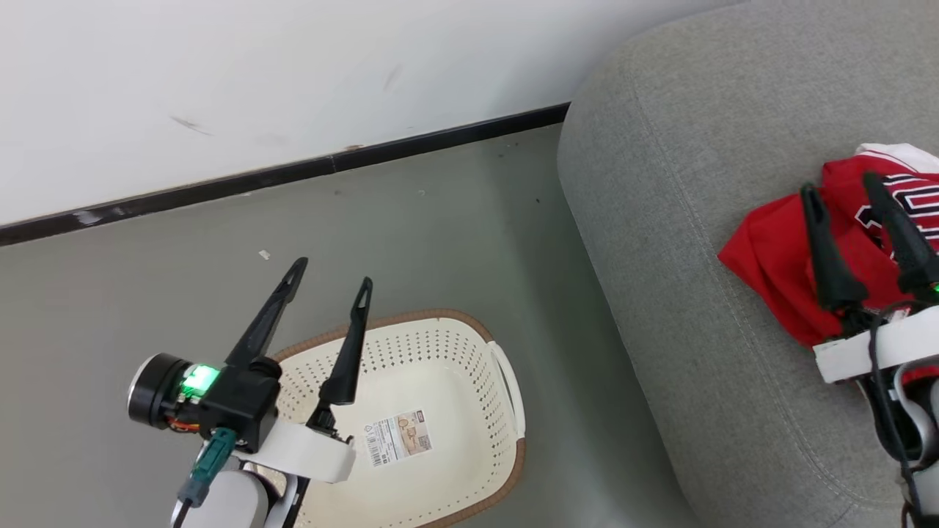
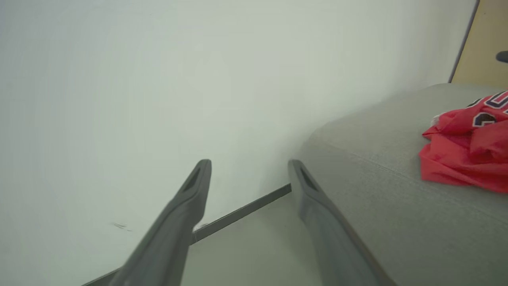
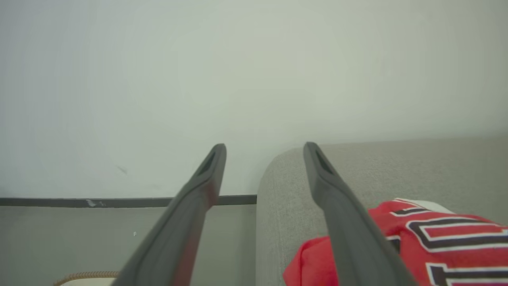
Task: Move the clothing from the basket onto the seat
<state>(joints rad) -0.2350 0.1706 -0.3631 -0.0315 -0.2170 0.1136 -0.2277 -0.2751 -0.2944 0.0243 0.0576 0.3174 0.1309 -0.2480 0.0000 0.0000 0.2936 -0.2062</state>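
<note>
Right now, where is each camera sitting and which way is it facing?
Head view: on the head, looking down at the floor, laundry basket, sofa cushion and red jersey; the left fingers and right fingers both show.
Left wrist view: on the left wrist, facing the wall and the sofa cushion's end along the open left fingers.
Right wrist view: on the right wrist, just above the red jersey, facing the wall along the open right fingers.
Shared: both wrist views see the wall, sofa cushion and red jersey.

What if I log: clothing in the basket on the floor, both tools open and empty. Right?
No: the head view shows the clothing on the seat, not in the basket on the floor; left tool and right tool are open and empty.
</note>
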